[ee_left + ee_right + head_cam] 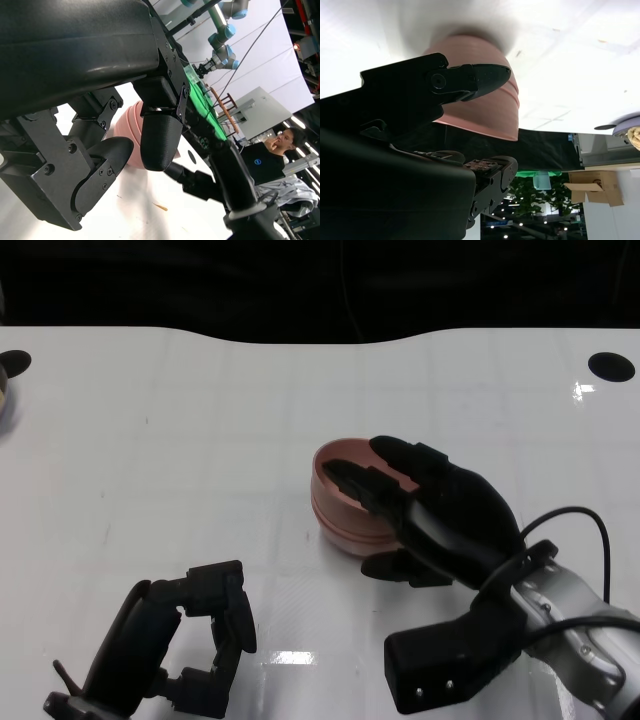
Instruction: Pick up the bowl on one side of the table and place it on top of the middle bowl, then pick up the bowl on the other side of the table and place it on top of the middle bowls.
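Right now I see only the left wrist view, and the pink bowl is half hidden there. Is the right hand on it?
Observer: Yes. The head view shows the right hand with fingers over the rim of the pink bowl; I cannot tell whether it grips.
Operator: Does my left hand hold something?
Observer: No, the left hand holds nothing.
Operator: Any other bowl?
Observer: What looks like one, cut off at the table's far left edge.

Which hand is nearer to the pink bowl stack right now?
Right. The right hand is at the pink bowl stack, fingers reaching over its rim. The left hand sits apart from it, nearer the robot and off to its left, holding nothing.
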### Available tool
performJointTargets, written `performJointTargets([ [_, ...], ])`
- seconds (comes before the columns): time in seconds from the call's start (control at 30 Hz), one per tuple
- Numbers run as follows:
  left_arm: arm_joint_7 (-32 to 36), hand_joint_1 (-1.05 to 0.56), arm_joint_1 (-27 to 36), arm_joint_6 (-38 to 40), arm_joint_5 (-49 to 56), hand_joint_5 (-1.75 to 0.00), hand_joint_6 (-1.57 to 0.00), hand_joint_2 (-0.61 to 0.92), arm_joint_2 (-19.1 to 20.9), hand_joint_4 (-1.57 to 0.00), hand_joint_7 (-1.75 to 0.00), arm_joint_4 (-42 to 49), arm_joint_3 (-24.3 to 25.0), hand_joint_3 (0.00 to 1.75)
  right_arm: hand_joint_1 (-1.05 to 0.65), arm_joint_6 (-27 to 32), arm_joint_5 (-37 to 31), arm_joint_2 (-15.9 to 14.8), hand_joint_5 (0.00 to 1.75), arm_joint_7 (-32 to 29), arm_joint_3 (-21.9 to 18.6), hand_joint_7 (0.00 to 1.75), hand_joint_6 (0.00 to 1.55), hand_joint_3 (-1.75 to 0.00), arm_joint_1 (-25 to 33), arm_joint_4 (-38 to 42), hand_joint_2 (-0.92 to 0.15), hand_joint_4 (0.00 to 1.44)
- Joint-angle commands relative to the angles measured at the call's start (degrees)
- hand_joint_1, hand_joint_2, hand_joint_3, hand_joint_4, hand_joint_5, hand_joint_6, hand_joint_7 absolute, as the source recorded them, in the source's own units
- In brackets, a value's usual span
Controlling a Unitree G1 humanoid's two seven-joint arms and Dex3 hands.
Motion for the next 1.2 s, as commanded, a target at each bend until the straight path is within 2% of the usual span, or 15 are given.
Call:
performJointTargets([
  [0.03,0.0,0.01,0.0,-0.6,-0.2,-1.75,-0.89,0.21,0.6,-0.99,-1.59,0.2,0.3,1.67,-0.74,0.5,-0.7,-0.7,0.02,-1.4,0.3,0.01,0.19,-0.29,2.0,-0.7,-0.92,0.14],
  [0.5,-0.3,-0.01,-0.2,-0.5,-0.6,-1.75,-0.88,0.22,0.8,-0.97,-1.58,0.7,0.2,1.64,-0.74,1.3,-2.2,0.1,0.03,-2.6,1.8,0.0,0.17,-0.31,2.7,2.3,-0.92,0.13],
  [0.8,0.1,-0.01,-0.4,-0.9,0.0,-1.75,-0.88,0.21,0.8,-0.97,-1.58,1.1,0.3,1.64,-0.72,0.8,0.3,0.9,0.03,-5.6,-0.6,0.01,0.12,-0.32,2.8,0.8,-0.92,0.11],
  [1.0,0.3,-0.01,-0.5,-0.9,0.3,-1.75,-0.89,0.21,0.8,-0.98,-1.58,1.1,0.5,1.65,-0.71,1.8,2.4,-0.4,0.03,-2.3,-3.0,0.0,0.11,-0.35,4.6,-4.7,-0.92,0.1],
  [1.1,0.3,-0.01,-0.3,-0.5,0.3,-1.75,-0.89,0.21,0.7,-0.98,-1.59,0.8,0.5,1.65,-0.68,0.9,4.4,-1.1,0.04,-1.3,-4.4,0.01,0.12,-0.32,6.5,-7.0,-0.92,0.12],
  [1.13,0.3,-0.02,-0.3,-0.4,0.4,-1.75,-0.89,0.21,0.7,-0.98,-1.59,0.8,0.5,1.65,-0.68,-1.5,5.7,-1.7,0.05,-2.7,-5.1,0.01,0.12,-0.31,7.3,-7.2,-0.92,0.12],
  [1.2,0.5,-0.02,-0.4,-0.6,0.7,-1.75,-0.89,0.21,0.7,-0.98,-1.59,0.9,0.5,1.65,-0.56,-7.2,7.7,-3.0,0.16,-6.6,-6.6,0.08,0.26,-0.17,8.7,-6.5,-0.92,0.23],
])
